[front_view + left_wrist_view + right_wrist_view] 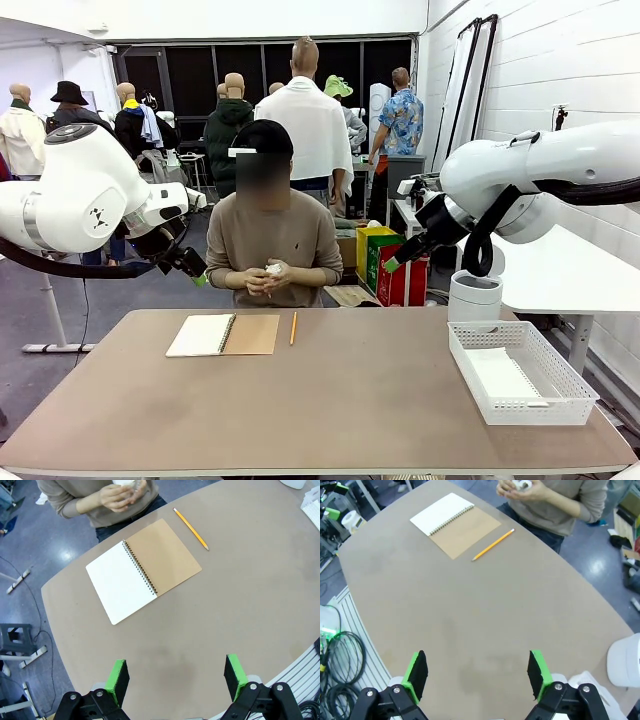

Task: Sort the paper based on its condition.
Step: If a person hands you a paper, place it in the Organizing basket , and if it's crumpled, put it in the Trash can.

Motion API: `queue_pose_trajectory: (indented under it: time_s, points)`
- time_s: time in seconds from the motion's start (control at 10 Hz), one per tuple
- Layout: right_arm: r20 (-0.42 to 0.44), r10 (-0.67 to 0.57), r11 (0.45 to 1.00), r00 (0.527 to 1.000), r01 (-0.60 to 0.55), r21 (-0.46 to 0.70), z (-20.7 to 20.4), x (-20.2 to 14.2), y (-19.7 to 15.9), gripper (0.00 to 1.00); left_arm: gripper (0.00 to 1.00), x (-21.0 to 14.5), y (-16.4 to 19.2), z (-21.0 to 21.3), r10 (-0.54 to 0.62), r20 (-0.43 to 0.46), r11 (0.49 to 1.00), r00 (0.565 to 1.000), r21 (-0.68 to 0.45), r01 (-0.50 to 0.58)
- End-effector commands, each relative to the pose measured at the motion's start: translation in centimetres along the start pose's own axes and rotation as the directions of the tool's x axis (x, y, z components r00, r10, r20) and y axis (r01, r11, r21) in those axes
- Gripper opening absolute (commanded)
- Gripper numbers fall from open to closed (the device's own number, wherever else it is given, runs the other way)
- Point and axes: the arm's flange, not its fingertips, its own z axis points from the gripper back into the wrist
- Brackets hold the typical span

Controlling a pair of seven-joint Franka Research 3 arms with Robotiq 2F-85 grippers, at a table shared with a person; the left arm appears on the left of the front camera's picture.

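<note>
1. Green-padded left gripper (175,680) and right gripper (477,675) hover over bare table (330,400), jaws spread wide, nothing held.
2. Flat paper (505,378) lies inside the white basket (522,372), right side.
3. Farther off, open notebook (222,335), pencil (293,328) beside it.
4. Far edge: person's hands (268,278) clutch crumpled paper (273,269).

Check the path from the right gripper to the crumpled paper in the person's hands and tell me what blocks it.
Only the person's hands, closed around the crumpled paper. The open right gripper hovers above bare table; the pencil lies flat beside the notebook.
</note>
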Motion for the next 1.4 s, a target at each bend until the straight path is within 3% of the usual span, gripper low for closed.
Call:
queue_pose_trajectory:
  time_s: [0.0,1.3]
  points:
    - [-0.004,-0.002,1.000,1.000,0.002,-0.002,-0.10,-0.09,-0.03,1.00,1.00,-0.11,0.13,0.01,-0.003,0.000,1.000,1.000,0.001,0.003]
    - [-0.004,-0.002,1.000,1.000,0.002,-0.002,-0.10,-0.09,-0.03,1.00,1.00,-0.11,0.13,0.01,-0.003,0.000,1.000,1.000,0.001,0.003]
